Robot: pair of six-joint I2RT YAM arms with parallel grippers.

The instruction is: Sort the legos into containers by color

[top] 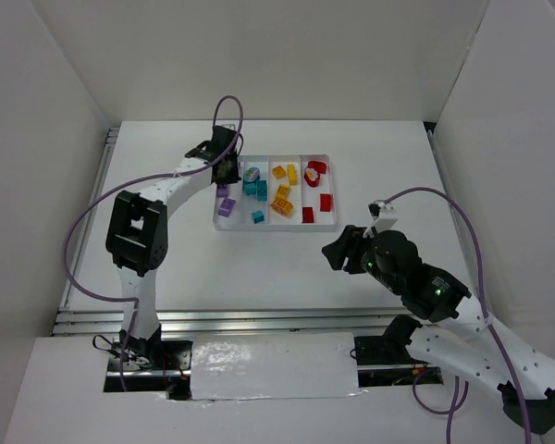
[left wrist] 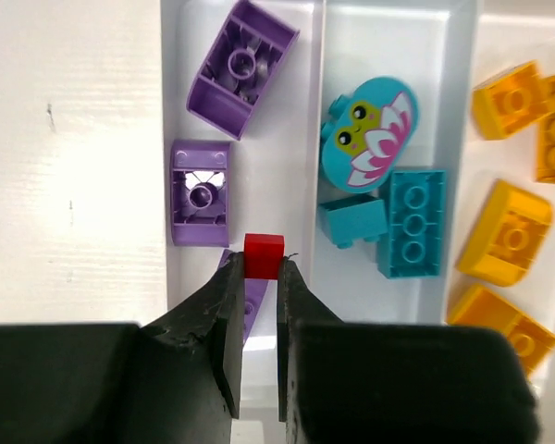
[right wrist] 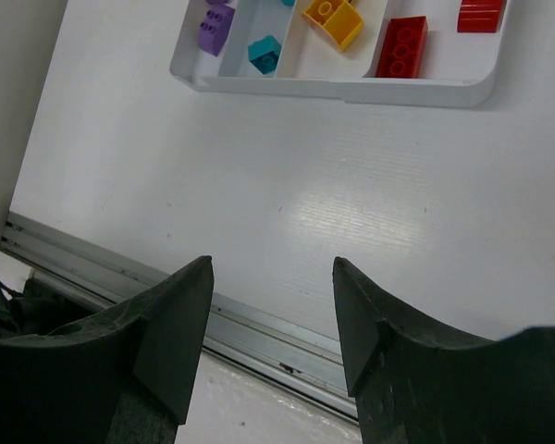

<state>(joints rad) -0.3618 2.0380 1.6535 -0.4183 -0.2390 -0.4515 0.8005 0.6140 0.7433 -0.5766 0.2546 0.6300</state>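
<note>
The left gripper [left wrist: 263, 268] pinches a small red brick [left wrist: 264, 252] above the white tray's [left wrist: 315, 111] leftmost compartment, among purple bricks [left wrist: 201, 191]. The right gripper [right wrist: 271, 287] hangs half-open over the table [right wrist: 259, 185], on the tray's near side.

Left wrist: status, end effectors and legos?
Left end effector shut on red lego, over purple compartment. Right end effector open, empty, off tray. Nothing blocking.

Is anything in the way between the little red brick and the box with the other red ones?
The left gripper's jaws pinch the red brick over the purple compartment. Toward the red compartment lie raised dividers, teal bricks and yellow bricks; carried above them, nothing visible likely blocks it.
</note>
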